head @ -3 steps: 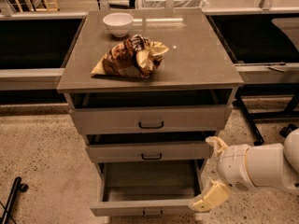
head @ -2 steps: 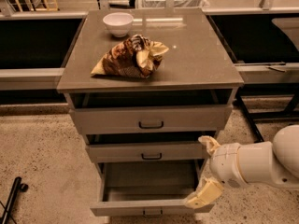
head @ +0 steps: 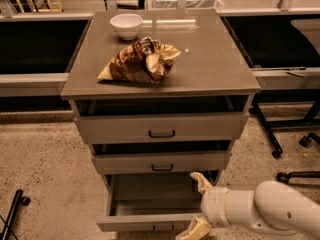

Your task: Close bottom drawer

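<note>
speckled floor (head: 40, 154) under a grey cabinet (head: 215, 64); slim grey-taupe bottom drawer (head: 130, 224) stands pulled out, cream two-finger gripper (head: 198, 206) spread wide at its 3 o'clock end.

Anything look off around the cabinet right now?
The bottom drawer is pulled far out; the middle drawer and top drawer sit slightly ajar too. A crumpled snack bag lies on the cabinet top near a white bowl. The gripper, open, is at the bottom drawer's right front.
</note>
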{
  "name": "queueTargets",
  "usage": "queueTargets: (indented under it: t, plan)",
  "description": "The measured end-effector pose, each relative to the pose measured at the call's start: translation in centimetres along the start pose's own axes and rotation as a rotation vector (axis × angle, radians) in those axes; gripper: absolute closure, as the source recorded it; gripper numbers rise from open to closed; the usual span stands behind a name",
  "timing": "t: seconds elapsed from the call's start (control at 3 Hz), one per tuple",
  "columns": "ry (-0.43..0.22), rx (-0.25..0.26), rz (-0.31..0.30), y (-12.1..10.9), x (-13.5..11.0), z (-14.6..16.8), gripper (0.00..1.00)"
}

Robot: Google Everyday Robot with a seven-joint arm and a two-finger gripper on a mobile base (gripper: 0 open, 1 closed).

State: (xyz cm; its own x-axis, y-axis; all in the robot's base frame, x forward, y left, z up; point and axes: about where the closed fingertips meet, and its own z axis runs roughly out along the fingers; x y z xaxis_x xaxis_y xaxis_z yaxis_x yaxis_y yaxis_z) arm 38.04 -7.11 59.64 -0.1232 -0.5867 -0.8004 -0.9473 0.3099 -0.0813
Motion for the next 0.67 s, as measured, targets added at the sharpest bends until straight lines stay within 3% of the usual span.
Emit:
queueTargets:
  t: [0.33,0.67]
  plan:
    - [-0.018,0.059,-0.041,-1.0,5.5,3.9,0.00]
    - [-0.054,0.031,0.005,0.4,7.1,6.2,0.00]
